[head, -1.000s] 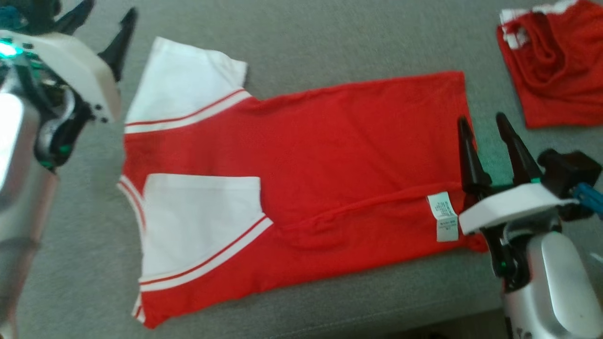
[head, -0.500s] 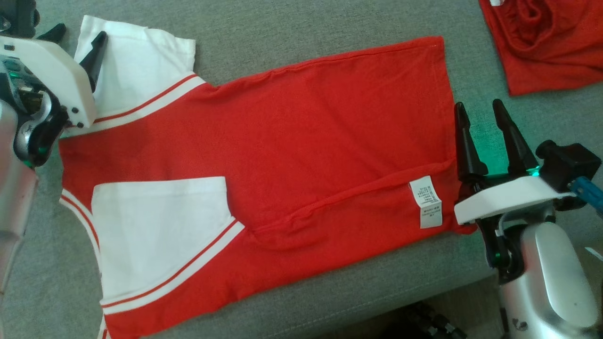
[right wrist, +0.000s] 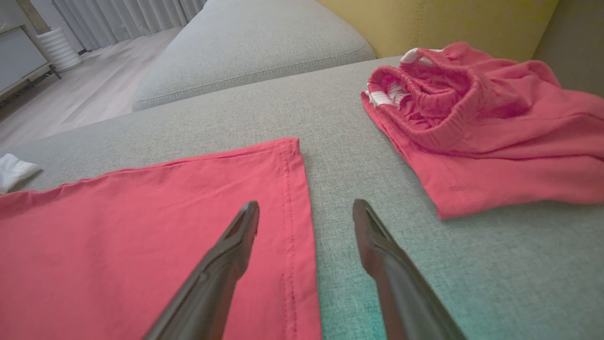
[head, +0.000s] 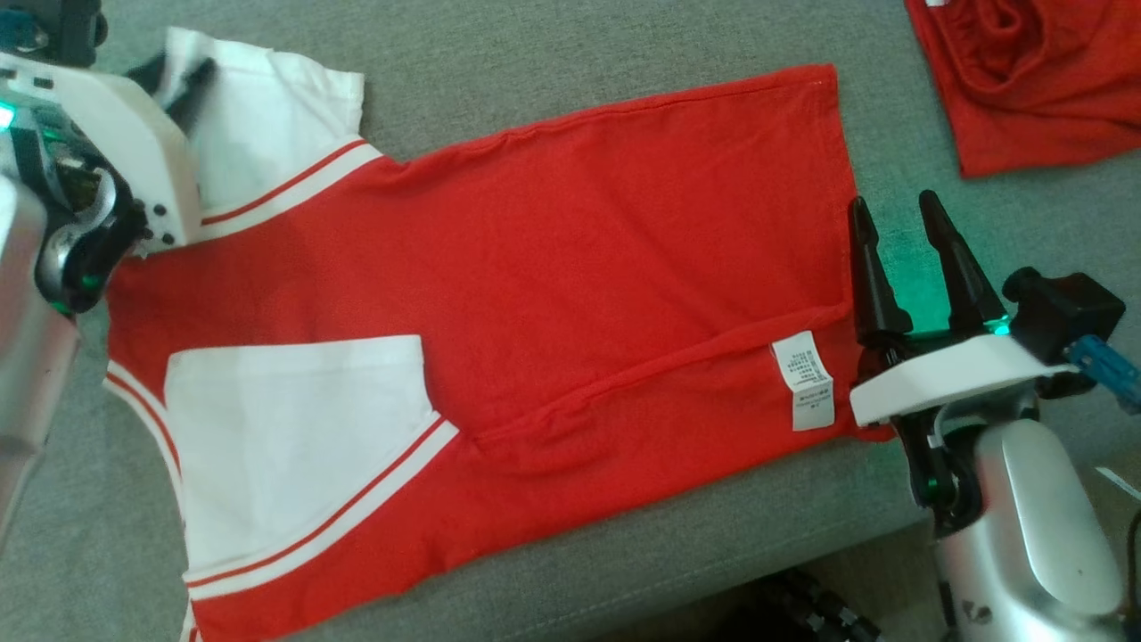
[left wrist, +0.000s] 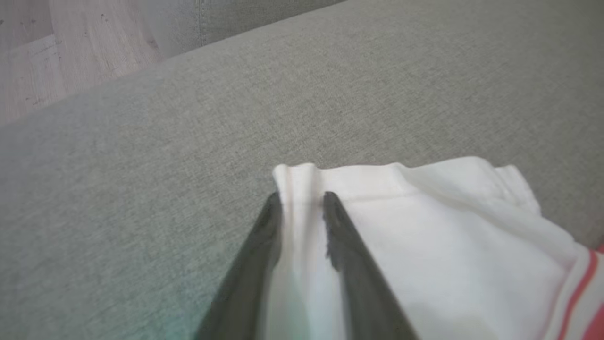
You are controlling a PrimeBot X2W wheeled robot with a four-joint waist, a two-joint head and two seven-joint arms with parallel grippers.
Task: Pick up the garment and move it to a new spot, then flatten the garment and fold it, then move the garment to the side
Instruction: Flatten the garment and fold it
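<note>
Right gripper nearest, tapered dark fingers spread wide over the stitched hem of a red jersey garment with white sleeves, lying flat on a coarse grey woven sofa cushion. Beyond, left gripper pinching a raised ridge of white sleeve. Farthest, crumpled red clothing with ribbed waistband.

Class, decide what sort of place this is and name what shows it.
Probably a home living room: a grey woven-fabric sofa seat, pale wood plank floor and grey pleated curtains.
</note>
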